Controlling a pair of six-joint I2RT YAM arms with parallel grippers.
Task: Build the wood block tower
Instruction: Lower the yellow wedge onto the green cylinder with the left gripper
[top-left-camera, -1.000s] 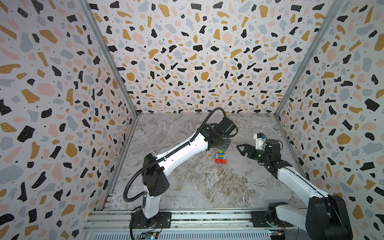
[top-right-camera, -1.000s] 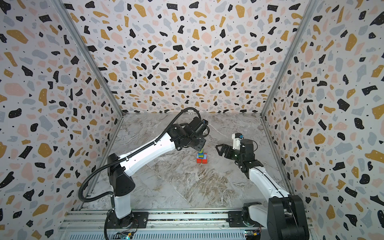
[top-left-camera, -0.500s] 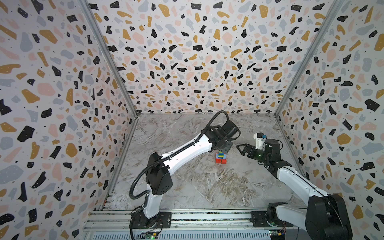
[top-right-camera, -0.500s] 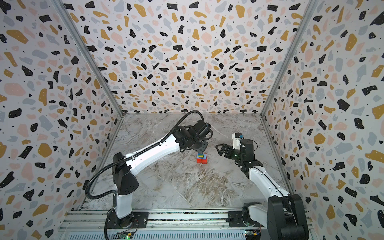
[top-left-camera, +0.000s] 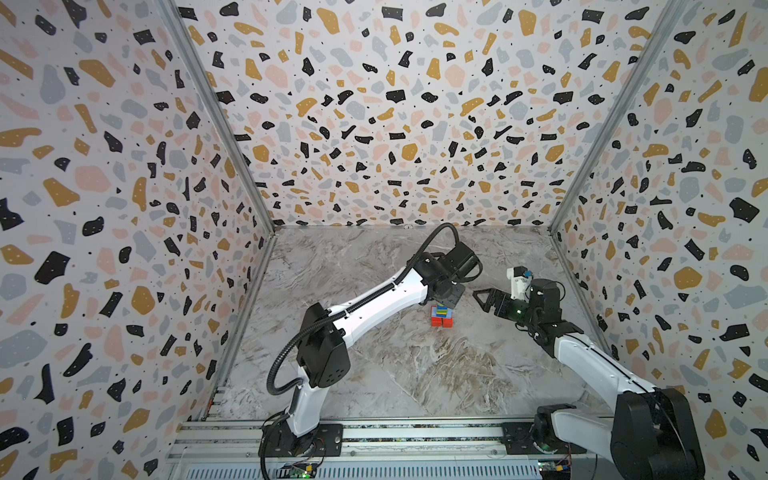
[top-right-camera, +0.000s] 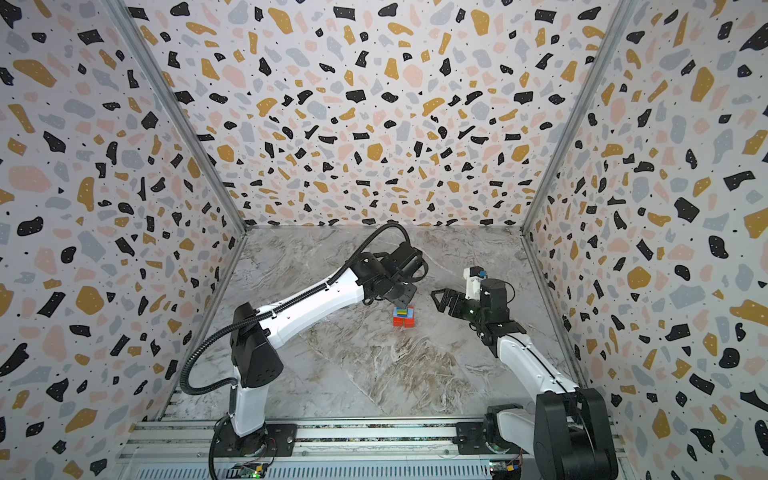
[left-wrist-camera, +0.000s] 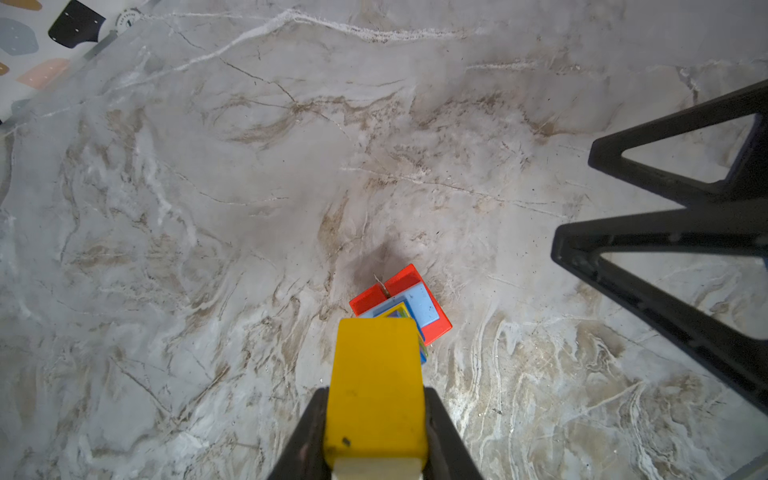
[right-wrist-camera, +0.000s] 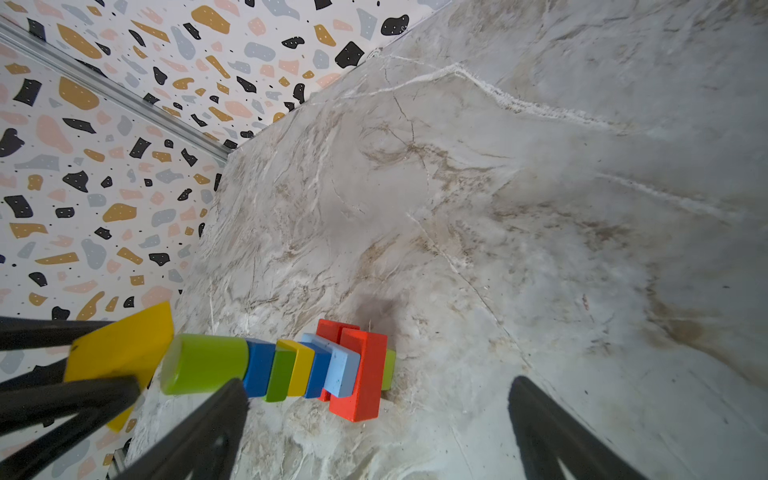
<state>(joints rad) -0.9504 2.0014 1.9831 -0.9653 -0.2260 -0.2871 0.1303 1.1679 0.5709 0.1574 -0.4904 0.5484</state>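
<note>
The wood block tower (top-left-camera: 441, 316) (top-right-camera: 404, 316) stands mid-table. From its base up, the right wrist view shows a lime piece, then red bars (right-wrist-camera: 359, 374), then light blue, blue, yellow, green and blue layers, and a lime cylinder (right-wrist-camera: 203, 363) on top. My left gripper (top-left-camera: 451, 297) (top-right-camera: 401, 297) (left-wrist-camera: 376, 399) is shut on a yellow block (left-wrist-camera: 376, 386) (right-wrist-camera: 120, 349), which hangs just over the cylinder. I cannot tell whether the two touch. My right gripper (top-left-camera: 482, 297) (top-right-camera: 440, 297) (right-wrist-camera: 376, 386) (left-wrist-camera: 575, 201) stands open and empty, close to the right of the tower.
Patterned walls (top-left-camera: 124, 208) close in the marble table (top-left-camera: 415, 374) on the left, back and right. The arms' base rail (top-left-camera: 374, 436) runs along the front edge. No loose blocks show on the table.
My left arm has moved a little to the right and down, carrying the yellow block over the tower. The right arm has not moved.
</note>
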